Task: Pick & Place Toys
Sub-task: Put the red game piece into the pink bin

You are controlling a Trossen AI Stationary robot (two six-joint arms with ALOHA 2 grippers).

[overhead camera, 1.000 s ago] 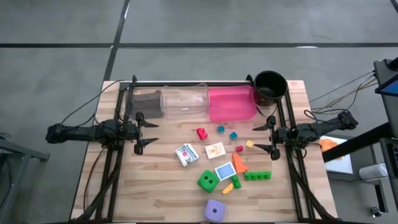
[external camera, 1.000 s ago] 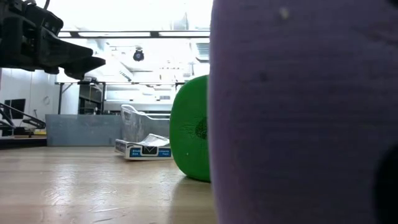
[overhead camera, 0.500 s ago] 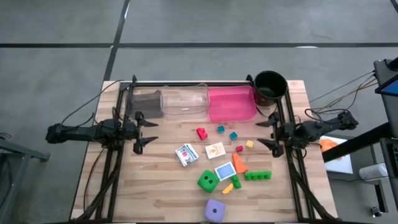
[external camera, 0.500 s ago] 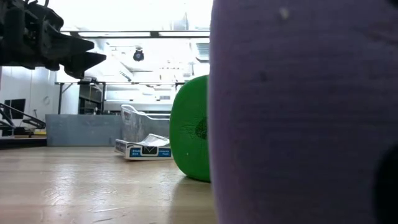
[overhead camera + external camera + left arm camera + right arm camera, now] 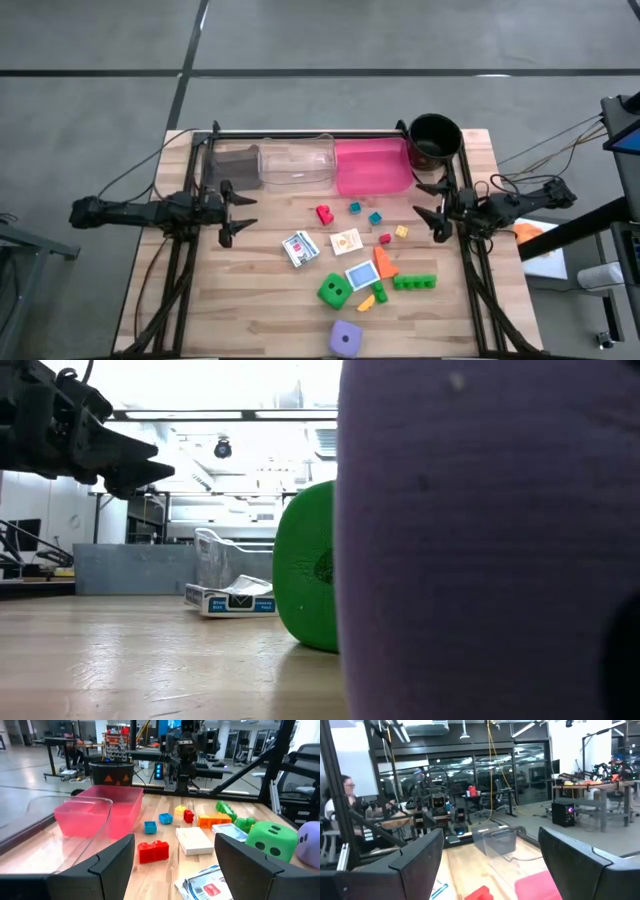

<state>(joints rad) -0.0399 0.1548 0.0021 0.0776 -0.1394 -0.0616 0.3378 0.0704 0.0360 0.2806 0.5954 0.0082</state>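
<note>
Butcher-block table (image 5: 250,300) carries scattered toys. Left gripper (image 5: 232,212) hovers level at its left edge, fingers spread, empty. Glossy red brick (image 5: 324,214), printed cards (image 5: 299,248) and foam-like green die (image 5: 334,291) lie mid-table. Right gripper (image 5: 432,211) gapes empty.

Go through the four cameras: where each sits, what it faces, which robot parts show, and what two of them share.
High view: overhead, facing straight down on the table; both arms show, left gripper and right gripper open.
Low view: at tabletop height, facing across; the purple die fills the right, a dark gripper at upper left.
Left wrist view: facing across the toys toward the right arm; its own fingers show.
Right wrist view: facing the clear tray; its own fingers show.
Shared: the green die.
</note>
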